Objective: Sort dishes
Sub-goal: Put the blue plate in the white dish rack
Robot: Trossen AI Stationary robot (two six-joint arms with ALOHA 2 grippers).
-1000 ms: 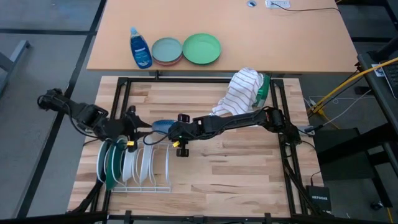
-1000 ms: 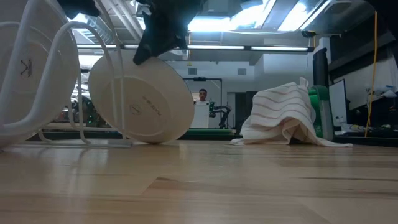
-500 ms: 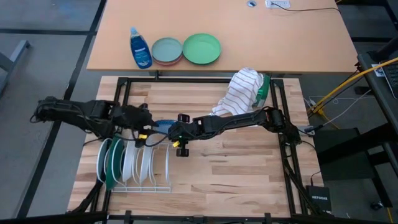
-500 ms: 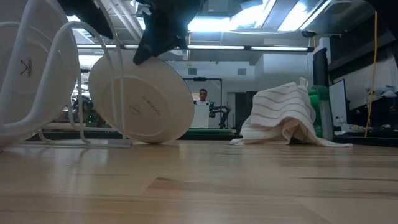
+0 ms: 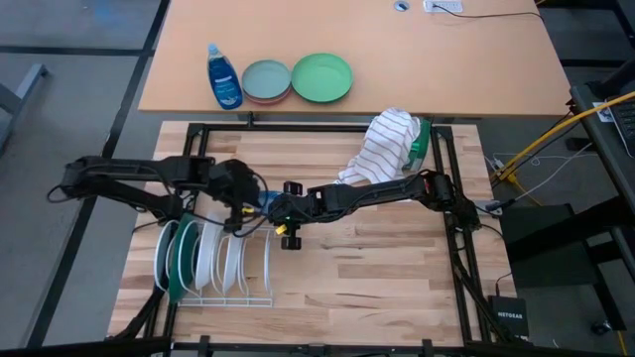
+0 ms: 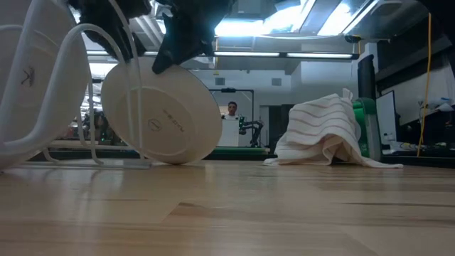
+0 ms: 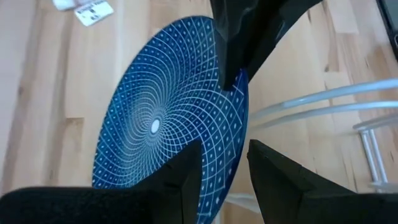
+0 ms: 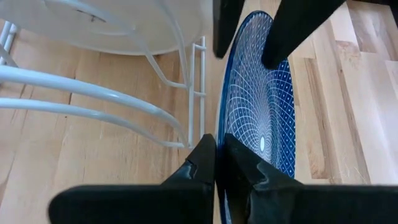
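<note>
A dark blue patterned plate (image 7: 168, 124) with a white underside (image 6: 160, 110) stands on edge, tilted, just beyond the far end of the white wire rack (image 5: 233, 288). My right gripper (image 8: 217, 165) is shut on it. My left gripper (image 7: 224, 180) is open, one finger on either side of the plate's rim opposite the right gripper; I see no touch. In the rack a dark green plate (image 5: 179, 263) and white plates (image 5: 206, 260) stand on edge between the wires. My right gripper pinches the blue plate's upper rim (image 8: 219, 134) between its two fingers, one on the patterned face and one on the white back. The fingers slant down from the table's right side. The plate hangs tilted below them, its lower rim (image 6: 170, 161) down by the tabletop.
A striped towel (image 5: 382, 144) lies heaped at the table's far right over a green thing (image 5: 422, 144). On the far desk stand a dish soap bottle (image 5: 223, 77), a grey-blue plate over a pink one (image 5: 266, 79) and a light green plate (image 5: 321, 76). Bare wood lies right of the rack.
My left gripper has swung from over the rack's left end toward the table's right, sunk a little and turned, and now straddles the blue plate's rim. My right gripper and the plate have kept still.
</note>
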